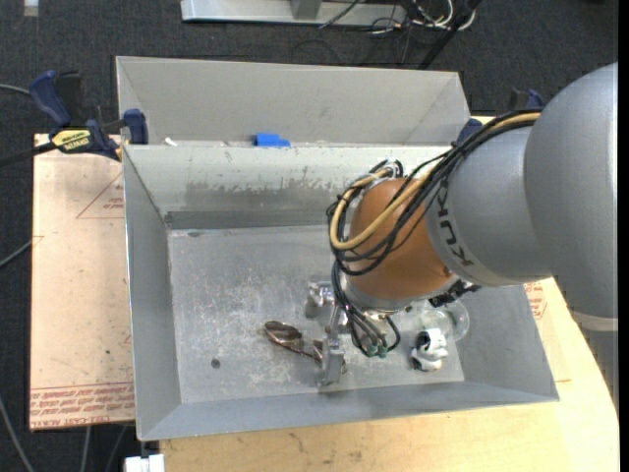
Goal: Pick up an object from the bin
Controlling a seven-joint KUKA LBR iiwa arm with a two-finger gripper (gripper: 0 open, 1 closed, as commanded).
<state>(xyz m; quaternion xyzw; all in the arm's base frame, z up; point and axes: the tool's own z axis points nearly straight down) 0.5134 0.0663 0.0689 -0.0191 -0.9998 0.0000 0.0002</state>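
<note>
My gripper (pixel 332 354) hangs low over the bin floor near the front wall, just right of the middle. A small brown, looped, glossy thing (pixel 284 336) lies flat on the floor directly to its left, and its right end reaches up to the gripper. Whether the two touch I cannot tell. To the gripper's right, a white and clear plastic piece with a black spot (pixel 430 348) rests near the front right corner, partly under the arm.
A small blue thing (pixel 270 142) sits at the top of the bin's back wall. The arm with its orange cover and looped cables hangs over the right half of the bin and hides the floor beneath.
</note>
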